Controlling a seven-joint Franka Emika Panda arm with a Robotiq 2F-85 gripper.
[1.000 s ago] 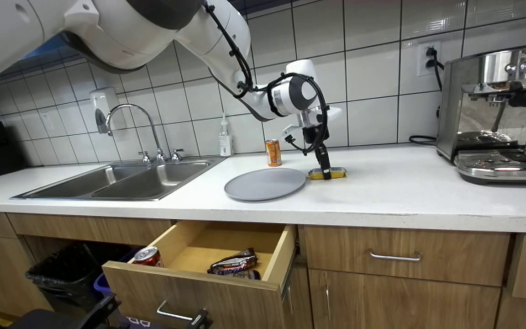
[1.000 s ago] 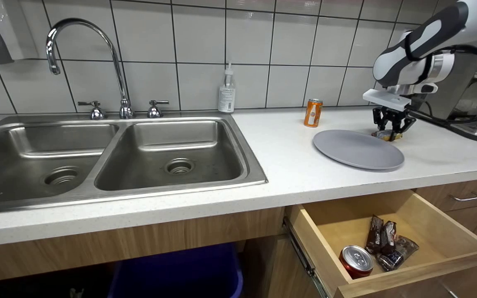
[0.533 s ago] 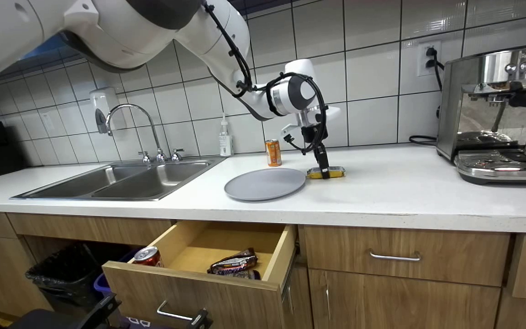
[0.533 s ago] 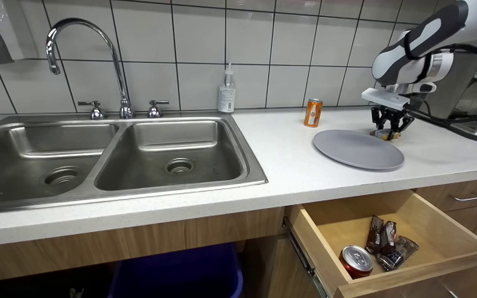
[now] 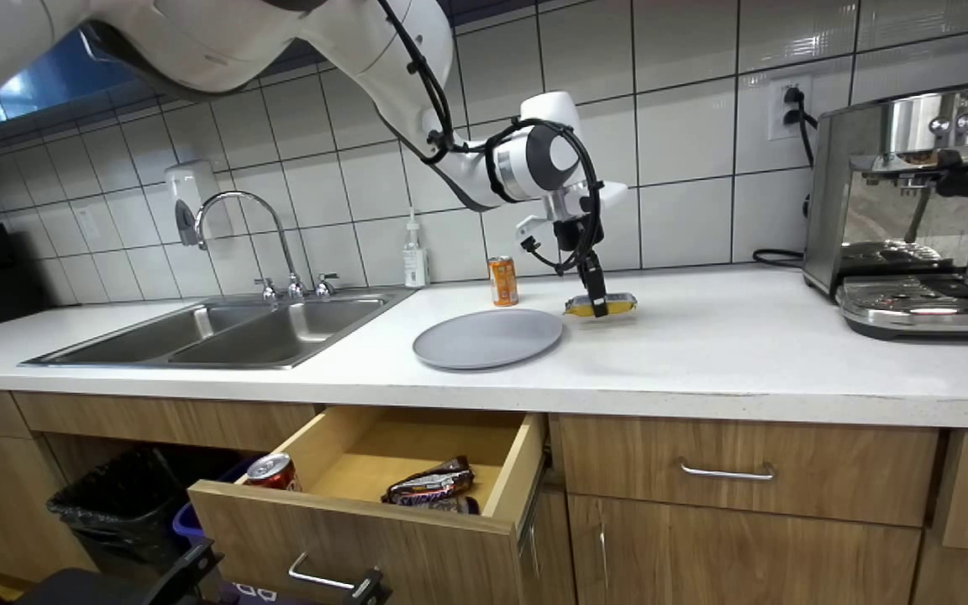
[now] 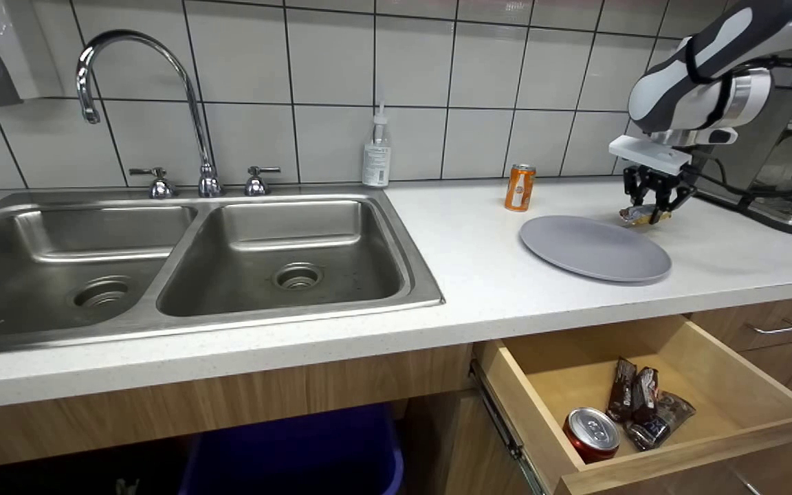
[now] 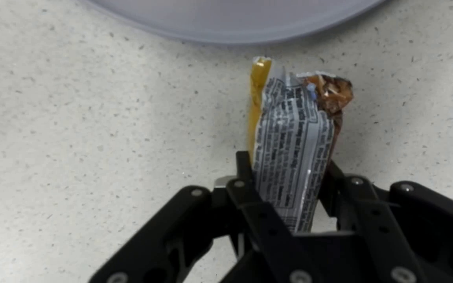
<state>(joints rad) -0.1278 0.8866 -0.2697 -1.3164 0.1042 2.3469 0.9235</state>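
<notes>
Partly closed black fingers [image 7: 246,194] are pinching a wrapped snack bar [image 7: 289,153] between them; it is hanging just above the bench [image 7: 132,129], near the plate [image 7: 230,23], one end pointing toward it.

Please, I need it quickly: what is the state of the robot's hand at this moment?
Hand: closed on the wrapped bar, holding it just above the counter.

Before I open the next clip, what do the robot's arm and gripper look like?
The rounded white arm has dark grey panels, a silver wrist band and black strapped cabling. The black two-fingered gripper has angular jointed links and silvery screws.
</notes>
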